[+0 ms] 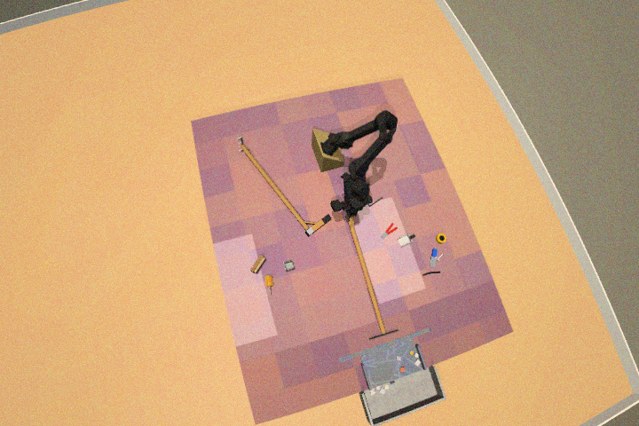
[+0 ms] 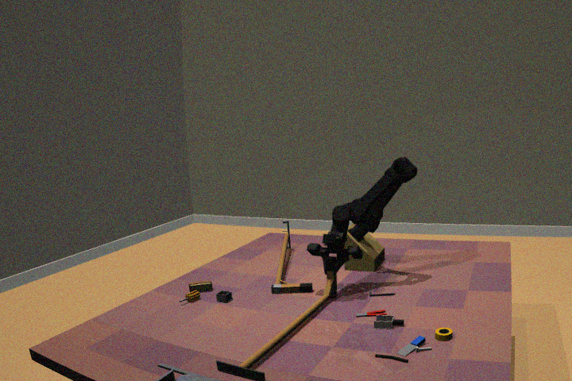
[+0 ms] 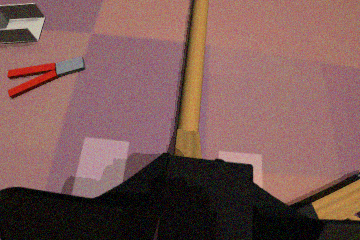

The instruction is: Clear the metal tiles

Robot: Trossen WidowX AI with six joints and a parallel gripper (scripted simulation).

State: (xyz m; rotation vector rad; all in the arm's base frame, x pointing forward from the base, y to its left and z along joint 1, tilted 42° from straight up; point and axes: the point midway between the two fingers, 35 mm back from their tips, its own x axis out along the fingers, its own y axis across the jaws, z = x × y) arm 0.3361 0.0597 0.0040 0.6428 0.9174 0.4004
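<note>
My gripper (image 1: 351,216) (image 2: 331,274) (image 3: 191,162) is shut on the near end of the long scraper's wooden handle. The long scraper (image 1: 366,276) (image 2: 291,325) (image 3: 193,75) points away from the arm. Its dark blade (image 1: 375,336) (image 2: 240,371) is just short of the bar at the steel plate's near edge; whether it touches the table I cannot tell. The steel plate (image 1: 378,373) carries several small tiles near its left side, including an orange tile (image 1: 402,369). Several pale tiles (image 1: 382,390) lie at the seam with the catch box (image 1: 406,399); which side I cannot tell.
A second long wooden-handled tool (image 1: 275,186) (image 2: 283,260) lies right of the gripper, with a hammer-like block (image 1: 319,225) (image 2: 291,288) at its near end. Red pliers (image 1: 386,232) (image 2: 376,313) (image 3: 33,70), yellow tape (image 1: 441,238) (image 2: 443,334) and a blue-handled tool (image 1: 434,254) lie left.
</note>
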